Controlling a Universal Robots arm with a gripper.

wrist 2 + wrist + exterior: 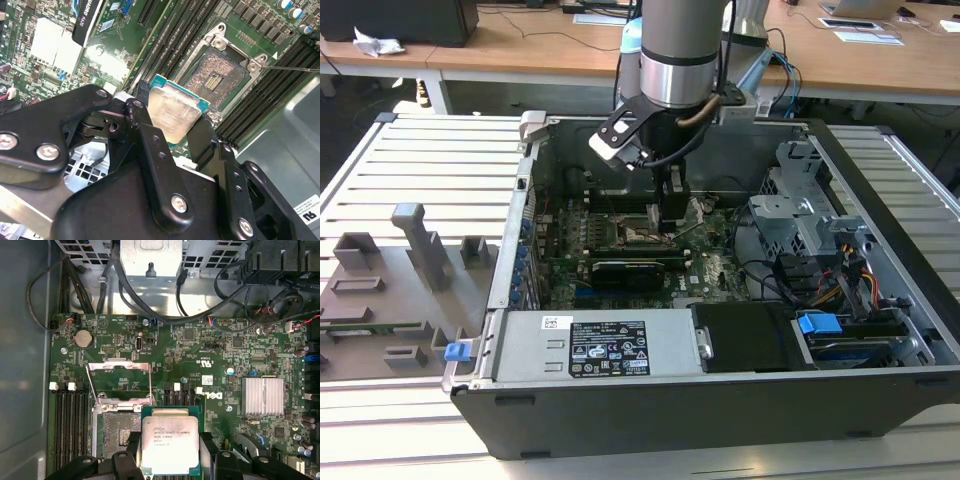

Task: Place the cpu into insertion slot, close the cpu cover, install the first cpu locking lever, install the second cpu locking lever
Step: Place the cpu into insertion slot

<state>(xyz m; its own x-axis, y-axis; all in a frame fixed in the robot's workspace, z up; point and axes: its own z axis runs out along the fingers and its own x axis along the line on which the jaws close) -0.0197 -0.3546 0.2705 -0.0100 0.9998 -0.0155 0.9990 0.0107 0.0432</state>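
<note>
Exterior view: reaching down into the open computer case with the gripper, low over the motherboard; can't judge the finger gap from here. Seeing the insertion slot at roughly 9 o'clock of the fingertips, just beside them. Outside the case, at its 9 o'clock: grey fixture blocks. Second wrist view: closed partway on the cpu, pinching two opposite edges between black fingers, touching nothing else. Holding it tilted, silver lid toward the camera, clear of the board. Just past its far edge: insertion slot, pin field bare, metal rim around it, memory slots alongside. First wrist view: same grip, cpu between both fingers, gap set by chip width. Offset from the insertion slot, overlapping one side of it, not seated. Beyond the slot: cpu cover swung open, two thin locking levers raised alongside.
</note>
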